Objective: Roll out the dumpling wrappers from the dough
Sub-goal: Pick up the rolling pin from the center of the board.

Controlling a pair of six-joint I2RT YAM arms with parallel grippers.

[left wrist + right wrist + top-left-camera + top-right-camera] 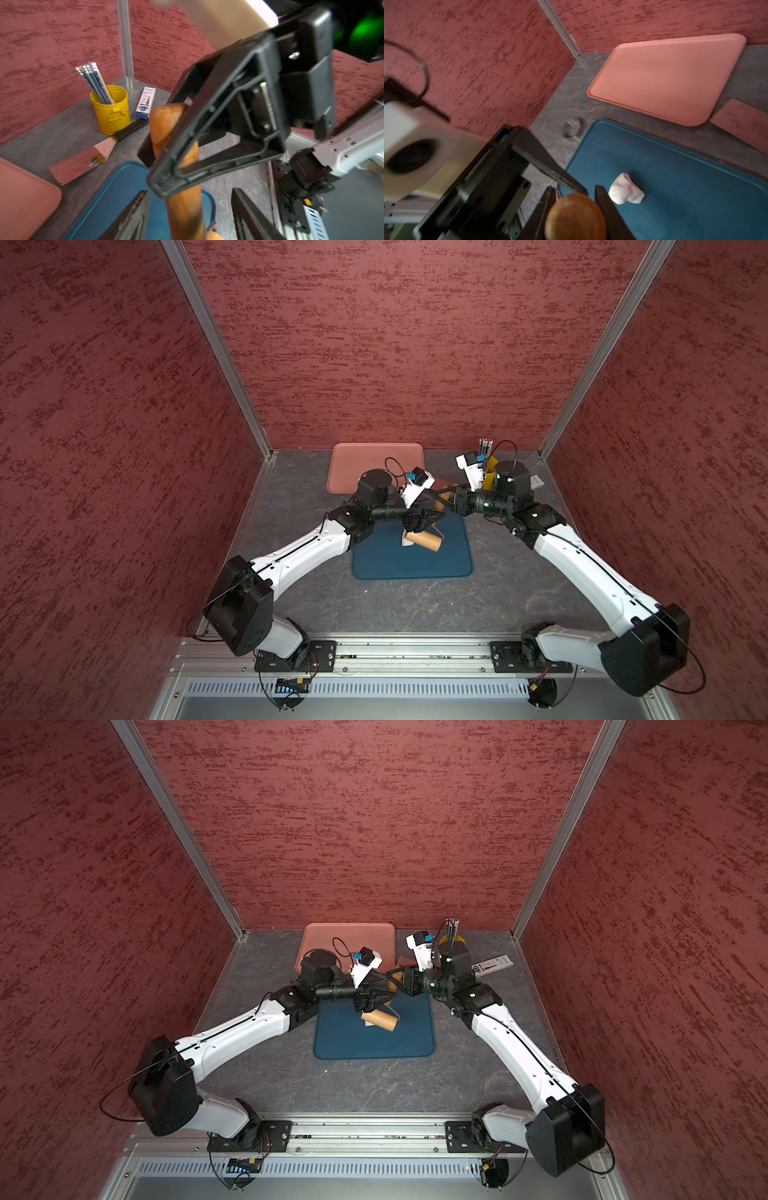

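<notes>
Grey table [415, 605] between red walls held a blue tray [415, 568] mid-frame. I saw the right gripper [575, 189] clamped on one handle of the rolling pin [426, 541], the left gripper [189, 193] with fingers apart either side of it, and the dough [626, 191] lying on the tray, lower middle of frame.

Red bumpy walls [415, 344] stand at 9, 12 and 3 o'clock. The grey desk [415, 605] has a silver rail [415, 653] at 6 o'clock.
</notes>
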